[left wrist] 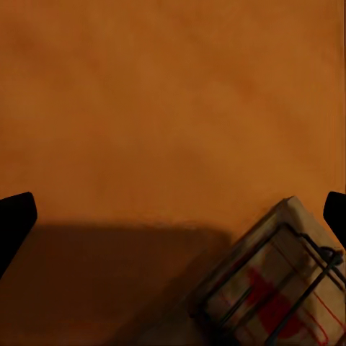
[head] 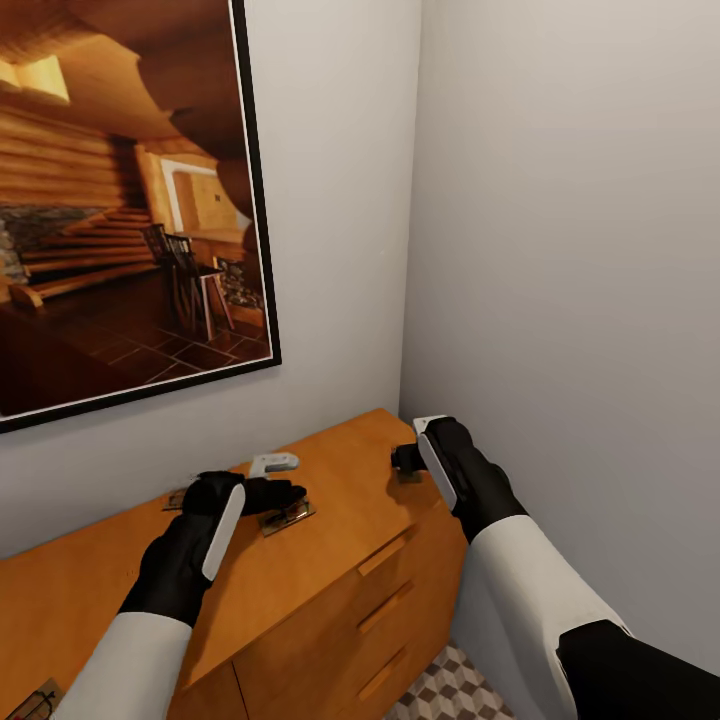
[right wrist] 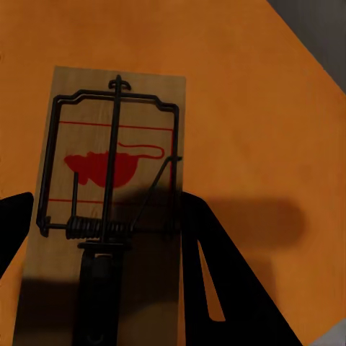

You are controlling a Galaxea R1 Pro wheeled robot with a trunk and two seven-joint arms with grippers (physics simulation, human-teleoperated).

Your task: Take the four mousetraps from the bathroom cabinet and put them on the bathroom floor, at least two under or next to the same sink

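The orange-brown cabinet (head: 340, 500) stands in a wall corner with mousetraps lying flat on its top. My left gripper (head: 272, 495) hovers open just above one mousetrap (head: 290, 517); in the left wrist view that mousetrap (left wrist: 277, 288) lies off to one side of the open left gripper (left wrist: 173, 216). Another mousetrap (head: 178, 497) peeks out behind the left hand. My right gripper (head: 405, 462) is low over a mousetrap (right wrist: 108, 180) near the cabinet's right end, open, fingers either side of it. A third mousetrap (head: 35, 700) lies at the cabinet's near-left end. The bathroom sink is out of view.
A small pale grey piece is part of the left gripper. A framed picture (head: 120, 200) hangs above the cabinet. A plain wall (head: 570, 300) closes the right side. A patch of cube-patterned bathroom floor (head: 450, 690) shows beside the drawers (head: 385, 600).
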